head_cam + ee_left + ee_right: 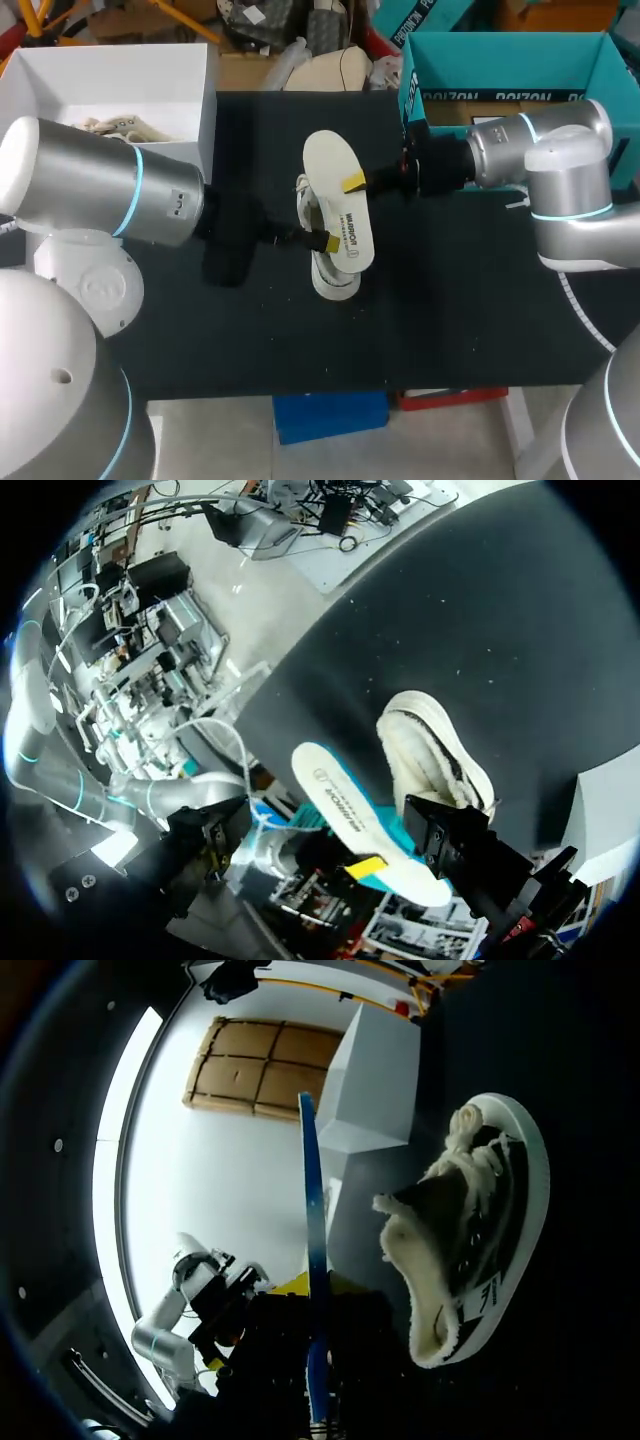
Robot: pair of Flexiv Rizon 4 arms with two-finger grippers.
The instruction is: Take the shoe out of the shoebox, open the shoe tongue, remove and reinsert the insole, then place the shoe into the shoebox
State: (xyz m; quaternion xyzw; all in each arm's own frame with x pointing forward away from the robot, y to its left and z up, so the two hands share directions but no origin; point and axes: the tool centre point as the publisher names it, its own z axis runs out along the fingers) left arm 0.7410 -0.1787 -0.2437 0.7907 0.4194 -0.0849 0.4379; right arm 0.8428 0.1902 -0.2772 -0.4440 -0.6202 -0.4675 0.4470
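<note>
Your right gripper (352, 183) is clamped on the insole (338, 160), holding it just above the shoe (335, 280) at mid-table. Your left gripper (320, 242) sits at the shoe's collar; it is open, not gripping. For reinsertion, angle the insole toe-first into the opening, then slide it flat.

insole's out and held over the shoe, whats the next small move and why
Probably lower the right hand a little so the insole tips toward the opening of the shoe. The insole is fully out, gripped by that hand and held just above the shoe, which lies on the table. Reinserting it looks like the step now due.
</note>
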